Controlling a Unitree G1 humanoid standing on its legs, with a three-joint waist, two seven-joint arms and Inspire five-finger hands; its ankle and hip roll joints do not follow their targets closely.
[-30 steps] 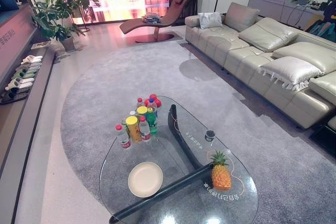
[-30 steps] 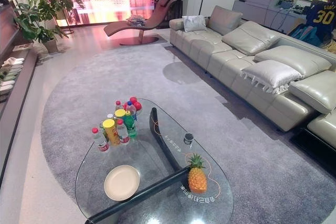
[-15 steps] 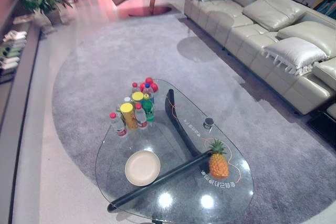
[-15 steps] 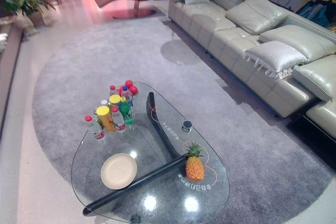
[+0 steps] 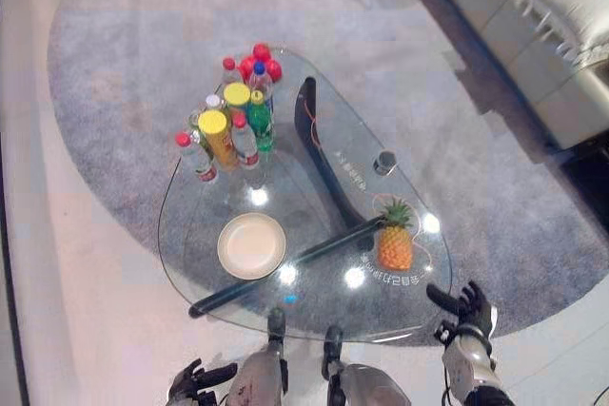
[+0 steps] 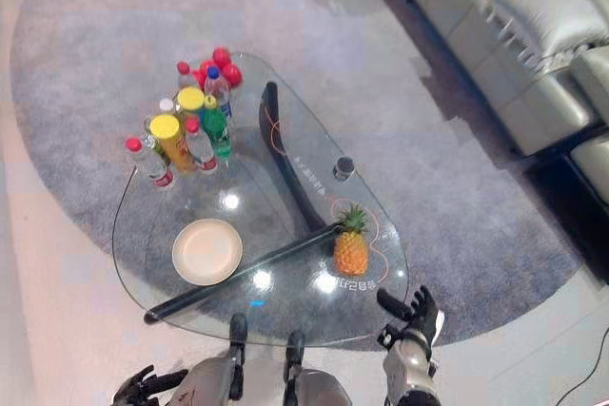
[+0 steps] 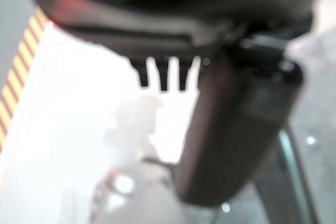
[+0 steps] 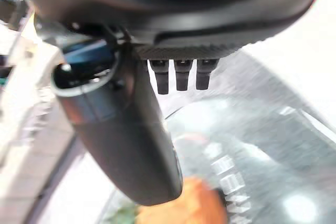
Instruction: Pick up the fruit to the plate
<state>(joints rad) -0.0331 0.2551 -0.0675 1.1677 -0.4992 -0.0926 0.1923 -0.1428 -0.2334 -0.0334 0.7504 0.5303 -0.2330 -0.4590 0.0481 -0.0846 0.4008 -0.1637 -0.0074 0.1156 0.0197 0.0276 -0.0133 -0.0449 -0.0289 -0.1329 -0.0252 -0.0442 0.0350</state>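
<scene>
A pineapple (image 5: 395, 242) stands upright on the glass table (image 5: 324, 306), near its front right edge. Left of it, across the table's dark beam, lies an empty cream plate (image 5: 251, 245). My right hand (image 5: 468, 307) hovers open just off the table's front right rim, a little nearer than the pineapple and not touching it. In the right wrist view the thumb (image 8: 126, 135) stands out over the pineapple's orange blur (image 8: 181, 203). Low at the front left, below the table's edge, my left hand (image 5: 197, 382) hangs open and holds nothing.
Several bottles and cans (image 5: 228, 125) with red balls (image 5: 260, 62) crowd the table's far left end. A small dark cup (image 5: 384, 162) stands behind the pineapple. A pale sofa (image 5: 561, 35) runs along the right, on a grey carpet (image 5: 143, 64).
The camera has tipped down, so the table now sits higher in the picture. Both hands have come into view at the bottom. Nothing on the table has moved.
</scene>
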